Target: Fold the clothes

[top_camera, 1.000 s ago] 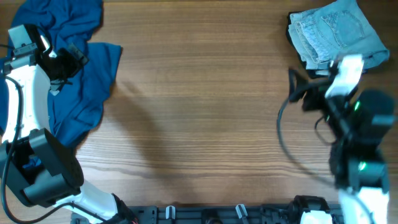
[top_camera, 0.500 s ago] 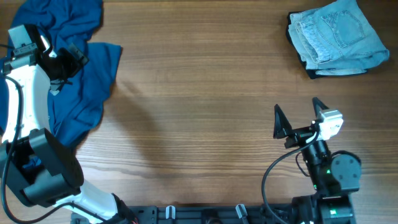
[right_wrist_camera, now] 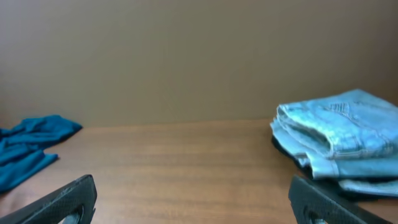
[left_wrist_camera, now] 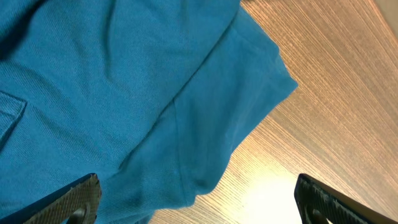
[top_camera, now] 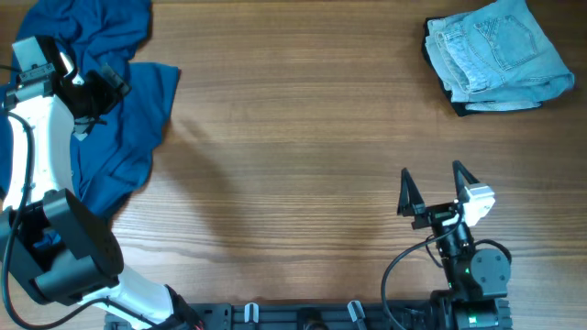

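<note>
The pale-blue denim pants (top_camera: 495,53) lie folded in a compact stack at the table's far right corner; they also show in the right wrist view (right_wrist_camera: 342,143). My right gripper (top_camera: 431,188) is open and empty near the front right edge, well away from the pants. My left gripper (top_camera: 103,84) is open and empty over a crumpled dark-blue garment (top_camera: 101,101) at the far left. The left wrist view shows that blue cloth (left_wrist_camera: 124,93) between and beyond the spread fingers (left_wrist_camera: 196,202).
A dark item (top_camera: 463,103) peeks out under the folded pants. The blue garment's edge also shows at the left of the right wrist view (right_wrist_camera: 28,152). Bare wood tabletop (top_camera: 293,137) spans the middle. A black rail (top_camera: 303,316) runs along the front edge.
My right arm has pulled back from beside the folded pants to the front right of the table, gripper open. The left arm and both garments have not moved.
</note>
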